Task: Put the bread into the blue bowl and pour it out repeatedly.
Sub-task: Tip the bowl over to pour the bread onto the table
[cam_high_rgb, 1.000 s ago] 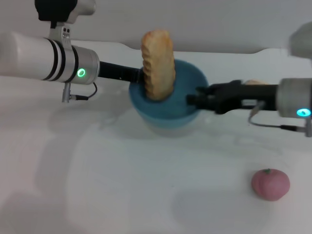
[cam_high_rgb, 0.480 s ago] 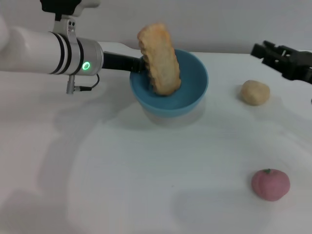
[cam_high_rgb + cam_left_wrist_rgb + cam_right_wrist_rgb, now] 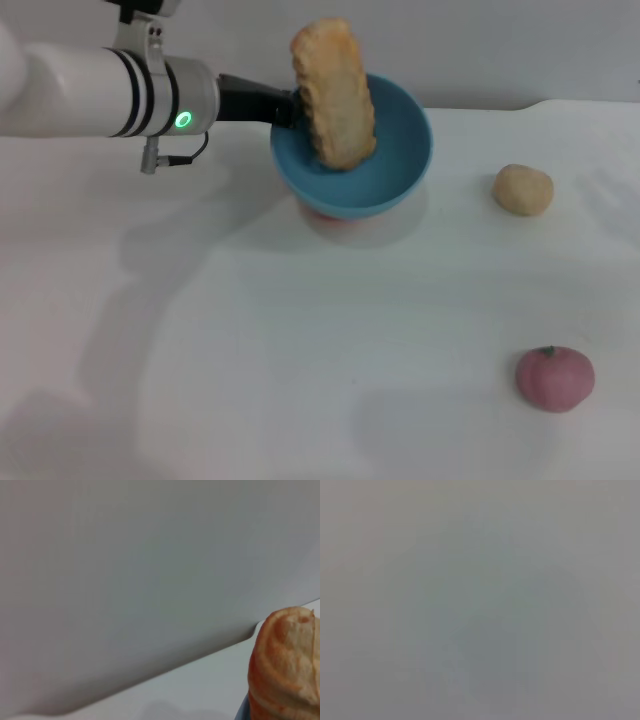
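Note:
The blue bowl [image 3: 395, 170] hangs a little above the white table, tipped with its opening toward me. The bread [image 3: 335, 95] stands on end inside it, leaning on the bowl's left wall, its top well above the rim. My left gripper [image 3: 288, 108] reaches in from the left and is shut on the bowl's left rim, right beside the bread. The bread's orange ridged end also shows in the left wrist view [image 3: 285, 665]. My right gripper is out of view; the right wrist view shows only a blank grey surface.
A small round beige lump [image 3: 523, 189] lies on the table to the right of the bowl. A pink round fruit [image 3: 555, 377] lies at the front right. The bowl's shadow falls on the white table [image 3: 250, 350] beneath it.
My right arm has drawn back from the bowl's right rim and left the view to the right, uncovering the beige lump. The left gripper has lifted the bowl slightly with the bread in it.

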Available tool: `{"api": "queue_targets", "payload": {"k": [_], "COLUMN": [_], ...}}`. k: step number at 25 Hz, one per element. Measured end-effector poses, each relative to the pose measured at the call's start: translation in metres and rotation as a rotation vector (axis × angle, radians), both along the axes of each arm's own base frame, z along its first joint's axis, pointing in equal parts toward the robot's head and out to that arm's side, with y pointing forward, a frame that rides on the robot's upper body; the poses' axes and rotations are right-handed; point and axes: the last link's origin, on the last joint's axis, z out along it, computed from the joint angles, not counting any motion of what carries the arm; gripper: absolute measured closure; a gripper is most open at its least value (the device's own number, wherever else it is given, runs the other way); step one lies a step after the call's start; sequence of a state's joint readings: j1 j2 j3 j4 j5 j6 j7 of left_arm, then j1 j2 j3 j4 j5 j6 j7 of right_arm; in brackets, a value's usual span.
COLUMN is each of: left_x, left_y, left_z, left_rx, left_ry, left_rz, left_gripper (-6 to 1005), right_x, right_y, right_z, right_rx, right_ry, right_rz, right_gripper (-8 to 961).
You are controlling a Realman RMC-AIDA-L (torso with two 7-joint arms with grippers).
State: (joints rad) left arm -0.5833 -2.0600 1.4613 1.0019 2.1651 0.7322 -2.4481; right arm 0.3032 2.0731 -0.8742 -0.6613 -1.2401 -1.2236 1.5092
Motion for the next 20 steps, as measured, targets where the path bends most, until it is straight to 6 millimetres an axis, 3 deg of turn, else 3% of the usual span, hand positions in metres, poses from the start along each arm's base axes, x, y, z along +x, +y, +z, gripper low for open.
{"api": "queue_targets", "payload": {"k": [11, 16, 20], "left_x": [0.044, 0.049, 0.046], "left_y": [-0.011, -0.025, -0.030], "left_z": [-0.029, -0.059, -0.070], "left_rx": [0.130, 0.130, 0.171], "left_ry": [0.114, 0.247, 0.302], "left_rz": [-0.300, -0.460, -0.534], "left_gripper": [968, 968, 969], "right_x": [0.027, 0.033, 0.036], "right_y": [-0.013, -0.019, -0.022], "right_z": [0.001, 0.001, -0.001], "right_rx": [0.035, 0.037, 0.033], "right_ry": [0.052, 0.064, 0.070], "right_rz": [-0.106, -0.127, -0.139], "right_gripper": [512, 509, 506]}}
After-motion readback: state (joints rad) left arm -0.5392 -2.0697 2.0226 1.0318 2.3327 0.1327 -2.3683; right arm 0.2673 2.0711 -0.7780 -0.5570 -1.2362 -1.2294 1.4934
